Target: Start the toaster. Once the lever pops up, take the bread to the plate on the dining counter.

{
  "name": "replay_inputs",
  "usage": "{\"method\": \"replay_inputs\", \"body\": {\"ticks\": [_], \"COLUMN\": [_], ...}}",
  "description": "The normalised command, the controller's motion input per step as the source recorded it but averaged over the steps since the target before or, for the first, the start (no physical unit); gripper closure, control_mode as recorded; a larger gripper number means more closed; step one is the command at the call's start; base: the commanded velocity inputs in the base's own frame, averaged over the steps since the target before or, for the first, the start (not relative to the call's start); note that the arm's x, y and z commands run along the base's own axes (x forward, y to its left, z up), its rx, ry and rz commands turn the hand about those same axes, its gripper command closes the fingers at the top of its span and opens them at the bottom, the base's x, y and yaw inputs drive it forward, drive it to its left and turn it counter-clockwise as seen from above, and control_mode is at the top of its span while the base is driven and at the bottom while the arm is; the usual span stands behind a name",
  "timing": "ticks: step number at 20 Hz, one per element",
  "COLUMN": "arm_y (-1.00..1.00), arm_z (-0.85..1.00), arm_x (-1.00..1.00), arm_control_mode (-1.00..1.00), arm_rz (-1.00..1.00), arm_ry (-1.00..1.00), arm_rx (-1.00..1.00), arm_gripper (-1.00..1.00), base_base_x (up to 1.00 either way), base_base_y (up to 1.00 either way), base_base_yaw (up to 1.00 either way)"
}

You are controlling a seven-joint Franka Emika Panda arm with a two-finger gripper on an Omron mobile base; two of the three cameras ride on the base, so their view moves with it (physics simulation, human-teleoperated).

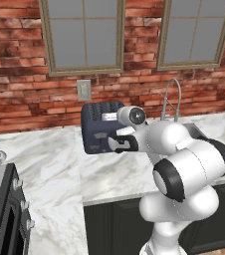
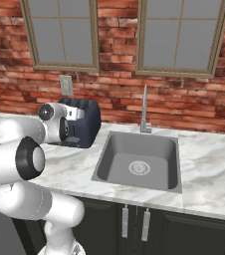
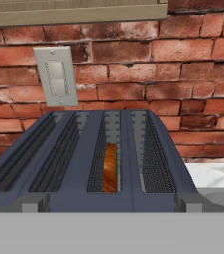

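The dark navy toaster [image 1: 97, 127] stands on the marble worktop against the brick wall, also seen as the toaster [image 2: 87, 124] from the right. From above, the toaster [image 3: 84, 196] shows its slots, and the brown bread [image 3: 110, 168] sits low in the third slot from the left. My gripper [image 1: 116, 143] hovers open just in front of the toaster's front face, holding nothing; the gripper [image 2: 79, 115] is level with the toaster's upper part. The plate and the dining counter are out of view.
A steel sink [image 2: 139, 159] with a tall faucet [image 2: 144, 112] lies right of the toaster. A wall switch plate [image 3: 57, 77] hangs behind it, under two windows. A stove [image 1: 2, 209] stands at the far left. Bare marble worktop [image 1: 50, 159] spreads left of the toaster.
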Motion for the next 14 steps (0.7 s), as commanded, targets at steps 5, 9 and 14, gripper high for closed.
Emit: {"method": "replay_inputs", "body": {"ticks": [5, 9, 14], "arm_y": [0.00, 0.00, 0.00], "arm_z": [0.00, 0.00, 0.00], "arm_x": [0.00, 0.00, 0.00], "arm_control_mode": [-1.00, -1.00, -1.00], "arm_rz": [0.00, 0.00, 0.00], "arm_ry": [0.00, 0.00, 0.00], "arm_rx": [0.00, 0.00, 0.00], "arm_gripper": [-1.00, -1.00, -1.00], "base_base_x": [0.00, 0.00, 0.00], "base_base_y": [0.00, 0.00, 0.00], "base_base_yaw": [0.00, 0.00, 0.00]}}
